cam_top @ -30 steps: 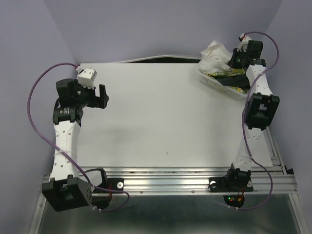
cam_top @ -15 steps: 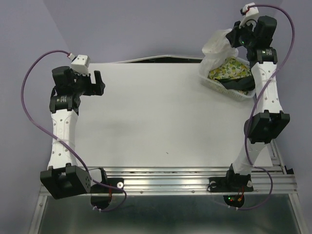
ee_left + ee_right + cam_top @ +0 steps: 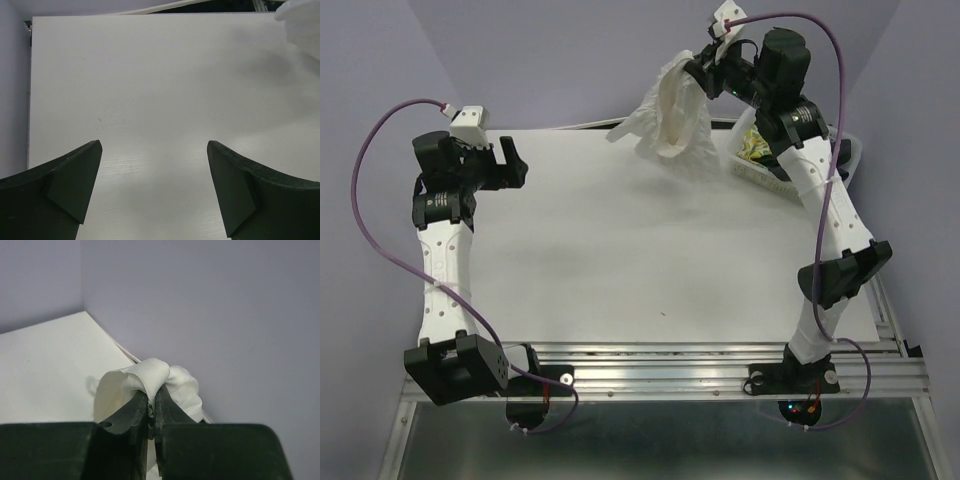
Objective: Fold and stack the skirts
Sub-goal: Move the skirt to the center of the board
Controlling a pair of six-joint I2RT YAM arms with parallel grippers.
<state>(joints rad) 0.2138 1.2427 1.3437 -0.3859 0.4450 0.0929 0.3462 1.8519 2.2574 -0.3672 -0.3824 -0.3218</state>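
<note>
- White skirt (image 3: pixel 672 118) hangs bunched in the air over the far middle of the tabletop (image 3: pixel 650 250), clamped in the right pincer (image 3: pixel 702 72).
- Lemon-print skirt (image 3: pixel 752 147) lies in the basket (image 3: pixel 760 172) at the far right corner.
- Left pincer (image 3: pixel 510 165) hovers over the far left edge, fingers wide apart and empty.

The plain skirt (image 3: pixel 670 115) was white; the printed skirt (image 3: pixel 752 147) showed yellow and green; the table (image 3: pixel 620 250) was white; the walls (image 3: pixel 570 60) were lilac.
</note>
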